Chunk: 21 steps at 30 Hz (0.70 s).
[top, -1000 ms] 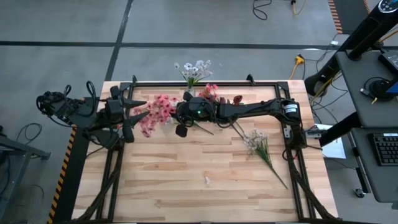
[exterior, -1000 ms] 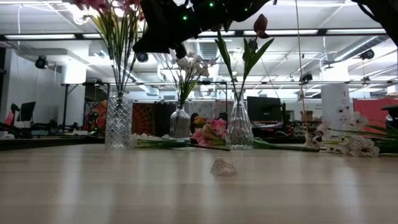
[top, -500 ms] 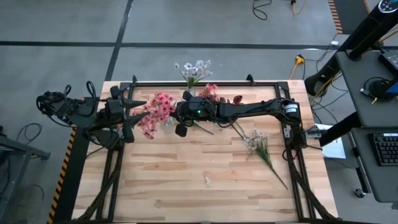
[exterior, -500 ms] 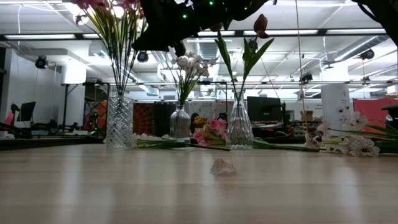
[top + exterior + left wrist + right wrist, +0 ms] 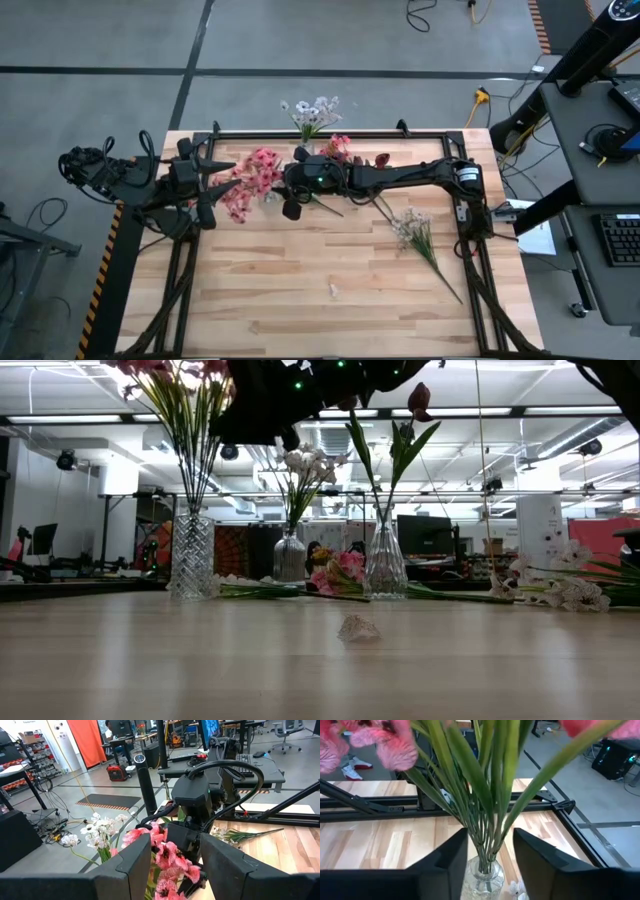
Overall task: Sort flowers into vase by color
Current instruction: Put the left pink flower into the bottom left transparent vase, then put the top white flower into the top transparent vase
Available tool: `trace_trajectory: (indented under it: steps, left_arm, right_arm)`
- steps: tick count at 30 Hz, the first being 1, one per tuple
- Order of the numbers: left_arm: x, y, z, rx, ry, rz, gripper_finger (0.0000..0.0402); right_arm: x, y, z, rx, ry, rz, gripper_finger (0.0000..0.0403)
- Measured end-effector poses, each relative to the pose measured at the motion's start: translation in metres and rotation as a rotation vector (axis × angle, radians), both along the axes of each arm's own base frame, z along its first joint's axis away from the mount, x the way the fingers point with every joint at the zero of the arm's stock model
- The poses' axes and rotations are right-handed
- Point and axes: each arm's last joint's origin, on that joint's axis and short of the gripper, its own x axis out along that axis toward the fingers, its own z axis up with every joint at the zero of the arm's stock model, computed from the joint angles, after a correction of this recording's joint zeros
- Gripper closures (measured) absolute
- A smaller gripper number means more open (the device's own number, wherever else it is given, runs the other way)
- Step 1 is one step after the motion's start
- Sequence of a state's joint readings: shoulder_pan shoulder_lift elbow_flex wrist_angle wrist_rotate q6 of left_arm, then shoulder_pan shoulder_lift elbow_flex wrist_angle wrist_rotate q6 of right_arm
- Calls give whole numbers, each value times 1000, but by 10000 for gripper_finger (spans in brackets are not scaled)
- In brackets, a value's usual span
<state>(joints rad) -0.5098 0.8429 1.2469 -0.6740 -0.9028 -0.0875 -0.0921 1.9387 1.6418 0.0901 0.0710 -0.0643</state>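
Observation:
A cut-glass vase (image 5: 190, 556) at the table's far left holds pink flowers (image 5: 250, 180). My right gripper (image 5: 284, 186) hangs open just right of them. In the right wrist view its fingers stand on either side of the green stalks (image 5: 487, 815) above the vase neck (image 5: 482, 874), without touching them. A middle vase (image 5: 290, 556) holds white flowers (image 5: 312, 114). A third vase (image 5: 385, 560) holds a dark red bloom (image 5: 419, 400). My left gripper (image 5: 212, 186) waits open, left of the pink flowers.
A pink flower (image 5: 340, 570) lies on the table by the far edge, between the vases. White flowers (image 5: 415, 232) with long stalks lie on the right half. A small scrap (image 5: 333, 290) lies near the middle front. The near half of the tabletop (image 5: 300, 310) is otherwise bare wood.
The pink blossoms over the left vase have swung a little. Both arms have kept still.

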Motion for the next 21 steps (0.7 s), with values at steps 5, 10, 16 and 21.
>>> trace_trajectory:
  steps: [5, 10, 16, 21]
  left_arm:
    - [0, 0, 0, 3, 5, 0, 246]
    - [-2, 1, -2, 14, 22, 5, 246]
    - [-2, 0, -5, 22, 46, -3, 246]
    - [-12, -4, 0, -5, 74, -76, 246]
  right_arm:
    - [-9, 1, 13, 3, 12, 0, 218]
    - [-17, 2, 22, 5, 41, 0, 207]
    - [-30, 6, 34, 13, 93, 5, 211]
    - [-49, 18, 52, 13, 149, 32, 211]
